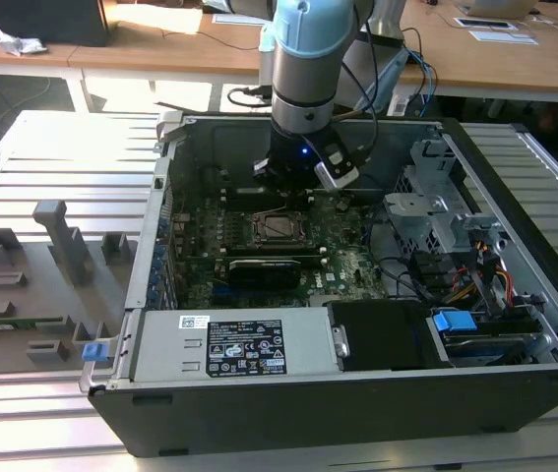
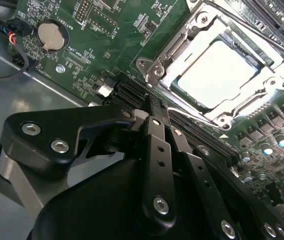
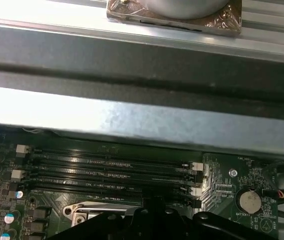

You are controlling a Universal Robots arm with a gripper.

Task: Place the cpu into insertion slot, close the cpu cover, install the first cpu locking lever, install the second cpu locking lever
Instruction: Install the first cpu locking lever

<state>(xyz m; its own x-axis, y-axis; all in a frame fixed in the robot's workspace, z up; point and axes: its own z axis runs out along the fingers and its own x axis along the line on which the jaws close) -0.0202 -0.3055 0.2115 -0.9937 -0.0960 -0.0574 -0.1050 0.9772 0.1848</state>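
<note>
Case [image 1: 288,393] lies open on the slatted surface [image 1: 52,147], motherboard facing up. That is why the arm [image 1: 303,59] reaches straight down into it from above.

The cpu [image 2: 217,75] sits in the slot [image 1: 280,228], mid-board. Its pale metal top shows through the window of the cover [image 2: 168,54]. The cover looks folded down flat over the chip, framing it on all sides, so you can judge the first two steps done.

In the second wrist view the jaws are clenched tip to tip, with nothing visible between them. The tips stand just beside one edge of the socket, between it and the long black slots. A thin wire lever [image 2: 187,114] runs along that same edge. The jaws are likely shut to make one narrow tip for working the lever, not to grasp anything. You cannot tell whether the tips touch it, or whether either lever is hooked down.

In the exterior view the wrist hangs over the socket's far side, slightly toward the exterior view's right.

A coin cell [image 3: 248,200] sits near the ends of the memory slots [image 3: 111,167], well apart from the socket.
</note>
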